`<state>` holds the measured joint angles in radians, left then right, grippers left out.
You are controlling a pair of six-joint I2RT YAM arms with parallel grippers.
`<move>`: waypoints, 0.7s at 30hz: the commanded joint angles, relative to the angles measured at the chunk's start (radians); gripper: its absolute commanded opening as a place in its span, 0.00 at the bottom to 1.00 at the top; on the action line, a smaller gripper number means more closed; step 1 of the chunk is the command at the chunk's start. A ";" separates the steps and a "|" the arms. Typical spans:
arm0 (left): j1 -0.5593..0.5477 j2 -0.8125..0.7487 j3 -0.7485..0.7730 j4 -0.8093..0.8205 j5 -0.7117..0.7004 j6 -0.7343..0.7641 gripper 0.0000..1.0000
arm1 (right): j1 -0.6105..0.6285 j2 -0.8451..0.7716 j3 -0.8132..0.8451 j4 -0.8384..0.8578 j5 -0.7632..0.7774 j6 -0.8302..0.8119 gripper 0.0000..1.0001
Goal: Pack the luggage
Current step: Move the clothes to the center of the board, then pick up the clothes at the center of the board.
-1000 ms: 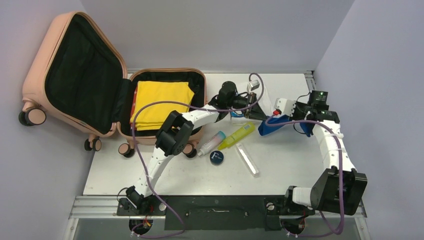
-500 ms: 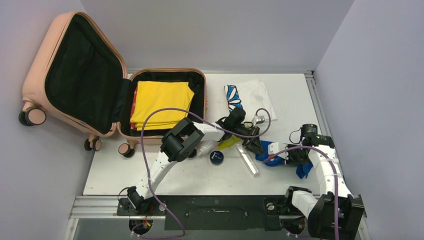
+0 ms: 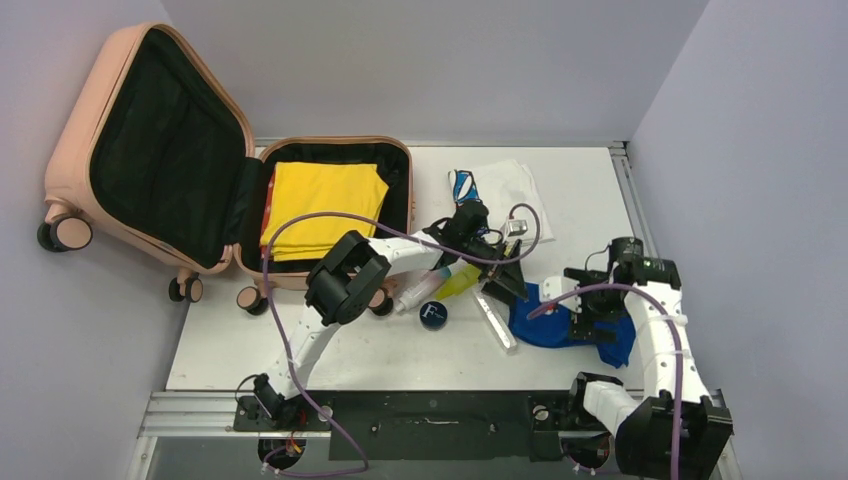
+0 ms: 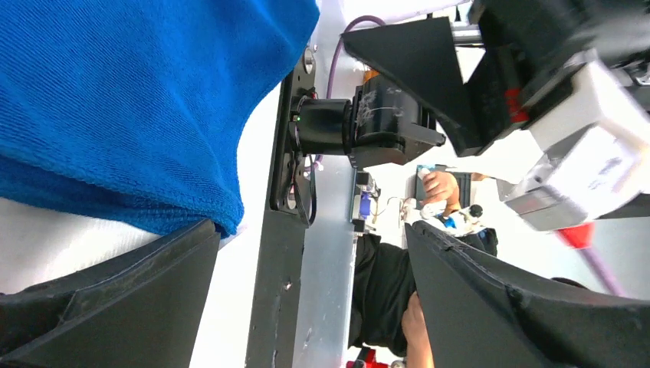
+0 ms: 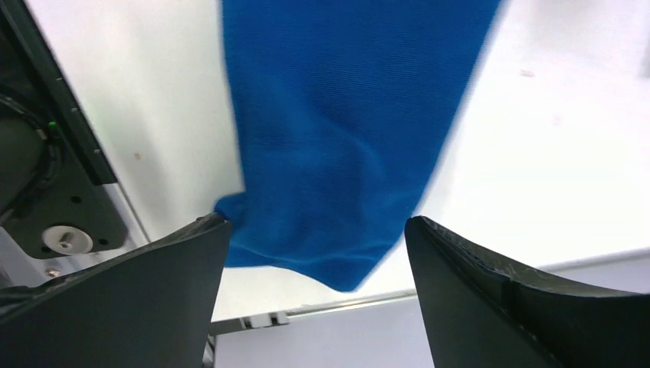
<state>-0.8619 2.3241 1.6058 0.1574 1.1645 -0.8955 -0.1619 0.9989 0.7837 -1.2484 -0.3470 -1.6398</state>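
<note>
The salmon-pink luggage (image 3: 72, 140) lies open at the back left, its black-lined lid leaning up. Folded yellow clothes (image 3: 322, 205) sit in its lower half. A blue cloth (image 3: 560, 322) lies spread on the table at the front right. My left gripper (image 3: 506, 284) hangs open at the cloth's left edge, and in the left wrist view the blue cloth (image 4: 115, 100) is beyond the open left gripper (image 4: 310, 238). My right gripper (image 3: 590, 320) is open over the cloth's right part. In the right wrist view the blue cloth (image 5: 345, 130) lies ahead of the open right gripper (image 5: 316, 230), held by neither finger.
A yellow-green bottle (image 3: 464, 279), a clear bottle with a teal cap (image 3: 420, 288), a round dark tin (image 3: 433, 315) and a long clear case (image 3: 496, 320) lie mid-table. A white cloth (image 3: 512, 185) and a blue-white patterned piece (image 3: 462, 187) lie at the back.
Both grippers were shut on the blue cloth, carrying it from the back toward the front right. Both have now opened and the cloth lies spread on the table.
</note>
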 commanded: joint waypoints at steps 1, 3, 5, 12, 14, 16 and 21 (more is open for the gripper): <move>0.070 -0.094 0.118 -0.091 0.024 0.050 0.96 | 0.004 0.091 0.217 -0.066 -0.139 0.055 0.88; 0.104 -0.116 0.171 -0.170 0.012 0.084 0.96 | 0.002 0.143 0.311 -0.076 -0.195 0.113 0.89; 0.137 -0.129 0.269 -0.364 -0.064 0.198 0.96 | 0.004 0.183 0.384 -0.036 -0.250 0.208 0.89; 0.259 -0.096 0.624 -0.863 -0.454 0.528 0.96 | 0.102 0.235 0.436 0.438 -0.266 0.765 0.91; 0.282 -0.081 0.728 -0.945 -0.608 0.610 0.96 | 0.203 0.230 0.404 0.582 -0.146 0.858 0.91; 0.285 -0.093 0.768 -0.945 -0.767 0.737 0.96 | 0.270 0.235 0.378 0.677 -0.061 0.898 0.92; 0.342 -0.156 0.626 -0.699 -0.896 0.623 0.96 | 0.302 0.297 0.395 0.781 -0.032 0.959 0.92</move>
<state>-0.5495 2.2448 2.3180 -0.6518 0.4770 -0.2317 0.1402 1.2568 1.1683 -0.6559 -0.4488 -0.8112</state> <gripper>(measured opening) 0.961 0.921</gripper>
